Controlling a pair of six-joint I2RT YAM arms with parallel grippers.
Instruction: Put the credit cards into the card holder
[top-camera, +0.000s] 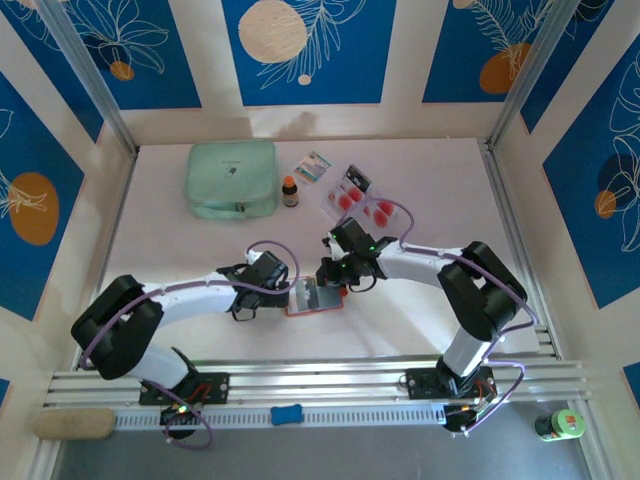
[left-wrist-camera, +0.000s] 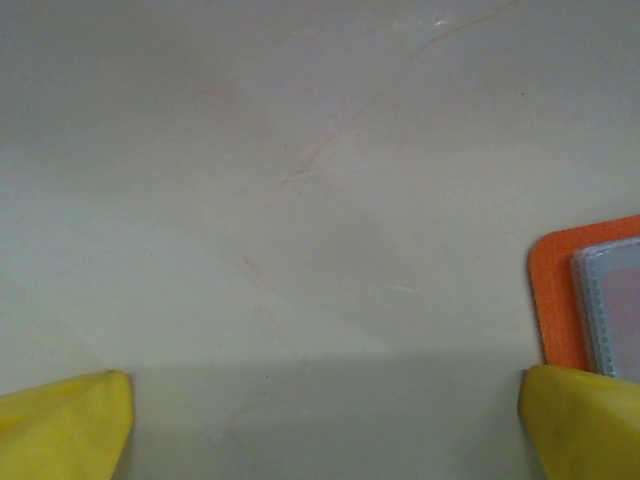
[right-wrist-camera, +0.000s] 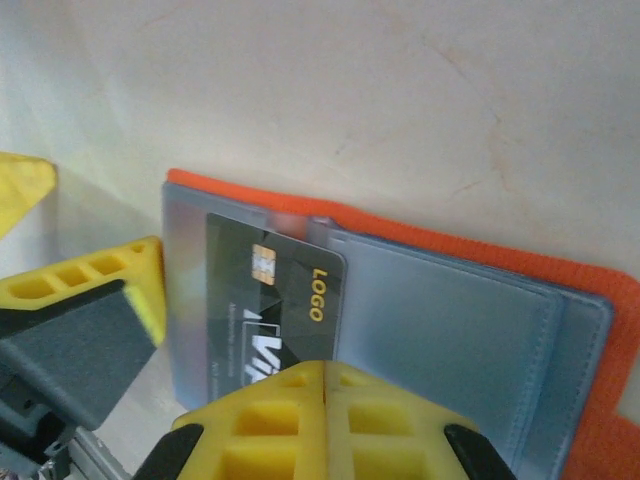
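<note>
A: Where is the card holder (top-camera: 315, 298) seen, & why there?
B: It is laid open & flat on the table (top-camera: 185, 250), btwn the two grippers, so it can be reached by both. The orange cover is down and the clear pockets are up, i.e. ready for loading.
A: Right gripper (right-wrist-camera: 325, 385)?
B: The fingertips are pressed together and nothing is pinched. They are set at the near edge of one dark card (right-wrist-camera: 270, 300) that lies on the holder under a frosted sleeve. They are prob. closed on purpose, as a blunt tip for nudging the card deeper. Whether the card is fully seated can't be told.
A: Left gripper (left-wrist-camera: 322, 400)?
B: It is spread wide, w/ nothing held. One finger (left-wrist-camera: 585, 425) is placed at the holder's orange edge, the other over bare table away from the holder. It is prob. a brace, so the holder isn't shoved along when the card is pushed. Contact w/ the holder can't be confirmed.
A: The other credit cards (top-camera: 360, 198)?
B: None can be made out; a clear plastic case is beyond the holder, well apart from it. Red round items are seen in the case. Most of the job is judged undone.
A: Other stuff?
B: A mint pouch (top-camera: 232, 180), a small bottle (top-camera: 290, 190) & a patterned packet (top-camera: 313, 166) are parked farther back from the holder, out of the way.
</note>
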